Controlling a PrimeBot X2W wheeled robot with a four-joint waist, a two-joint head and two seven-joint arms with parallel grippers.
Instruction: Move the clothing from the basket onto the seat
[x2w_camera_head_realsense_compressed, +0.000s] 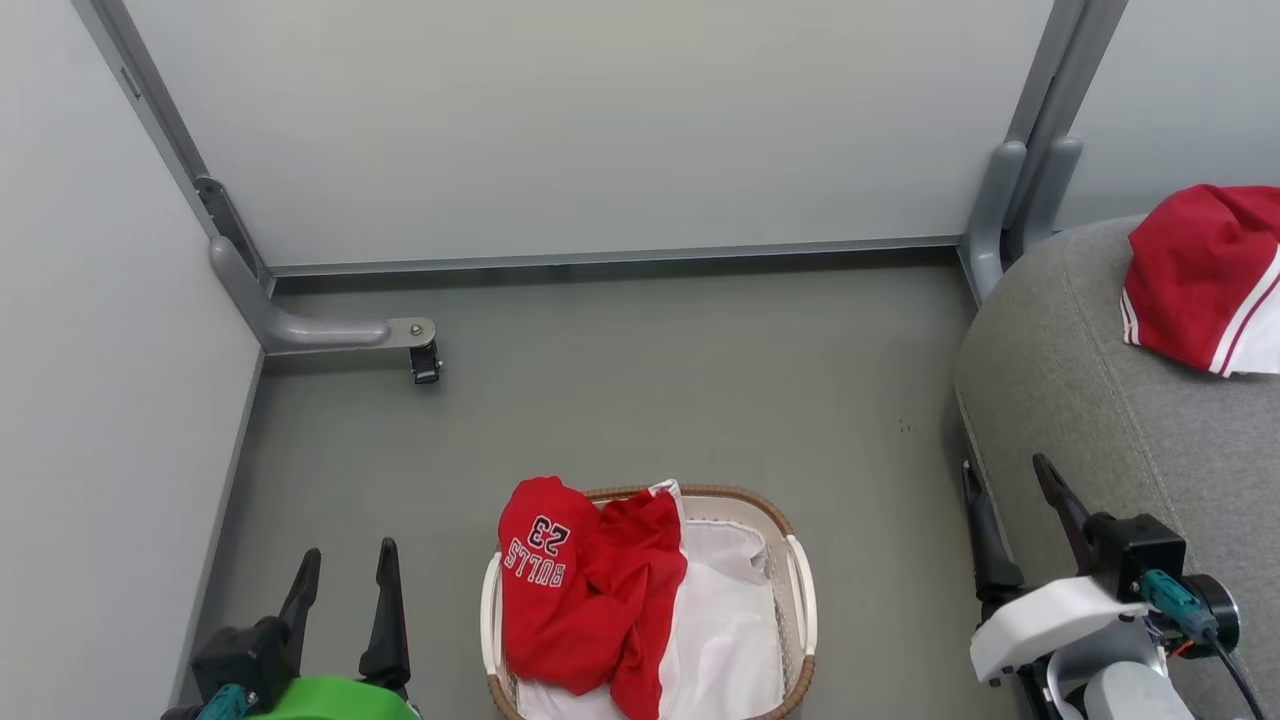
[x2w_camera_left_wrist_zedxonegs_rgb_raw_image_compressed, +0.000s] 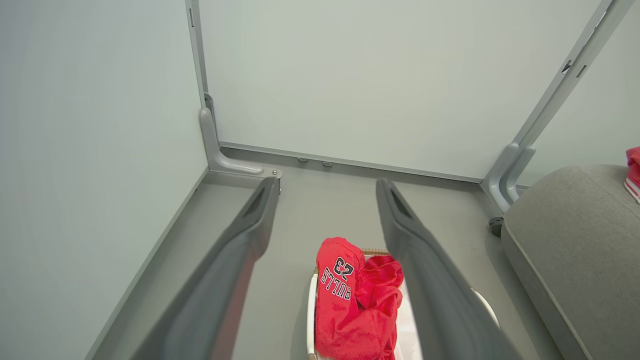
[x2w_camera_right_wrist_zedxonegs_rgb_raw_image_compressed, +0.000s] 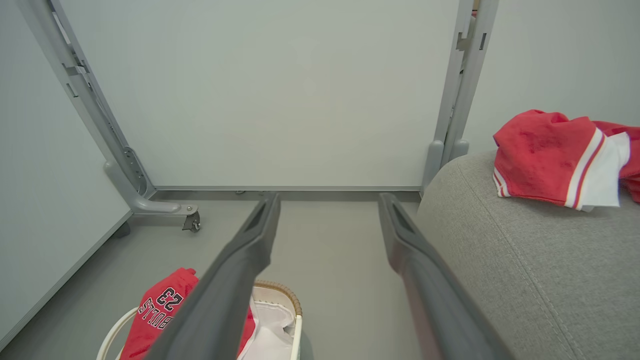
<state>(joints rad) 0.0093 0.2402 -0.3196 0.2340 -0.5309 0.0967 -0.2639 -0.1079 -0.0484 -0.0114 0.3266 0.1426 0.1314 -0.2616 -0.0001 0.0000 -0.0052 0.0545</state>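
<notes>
A red "BULLS 23" jersey (x2w_camera_head_realsense_compressed: 585, 590) (x2w_camera_left_wrist_zedxonegs_rgb_raw_image_compressed: 350, 300) (x2w_camera_right_wrist_zedxonegs_rgb_raw_image_compressed: 160, 310) lies bunched over the left half of the white basket (x2w_camera_head_realsense_compressed: 800, 590) (x2w_camera_left_wrist_zedxonegs_rgb_raw_image_compressed: 311, 310) (x2w_camera_right_wrist_zedxonegs_rgb_raw_image_compressed: 295, 325), on its white liner. Another red garment with white trim (x2w_camera_head_realsense_compressed: 1200, 275) (x2w_camera_right_wrist_zedxonegs_rgb_raw_image_compressed: 550, 155) (x2w_camera_left_wrist_zedxonegs_rgb_raw_image_compressed: 634, 172) rests on the grey seat (x2w_camera_head_realsense_compressed: 1090, 400) (x2w_camera_right_wrist_zedxonegs_rgb_raw_image_compressed: 525, 260) (x2w_camera_left_wrist_zedxonegs_rgb_raw_image_compressed: 565, 235) at the right. My left gripper (x2w_camera_head_realsense_compressed: 345, 570) (x2w_camera_left_wrist_zedxonegs_rgb_raw_image_compressed: 325, 187) stands open to the left of the basket, holding nothing. My right gripper (x2w_camera_head_realsense_compressed: 1005, 480) (x2w_camera_right_wrist_zedxonegs_rgb_raw_image_compressed: 327, 200) is open too, by the seat's front edge, right of the basket.
Pale partition walls close the space at the back and left. A grey metal foot with a caster (x2w_camera_head_realsense_compressed: 425, 360) (x2w_camera_right_wrist_zedxonegs_rgb_raw_image_compressed: 192, 220) juts onto the grey floor at the back left. Another partition post (x2w_camera_head_realsense_compressed: 1020, 190) stands by the seat's far corner.
</notes>
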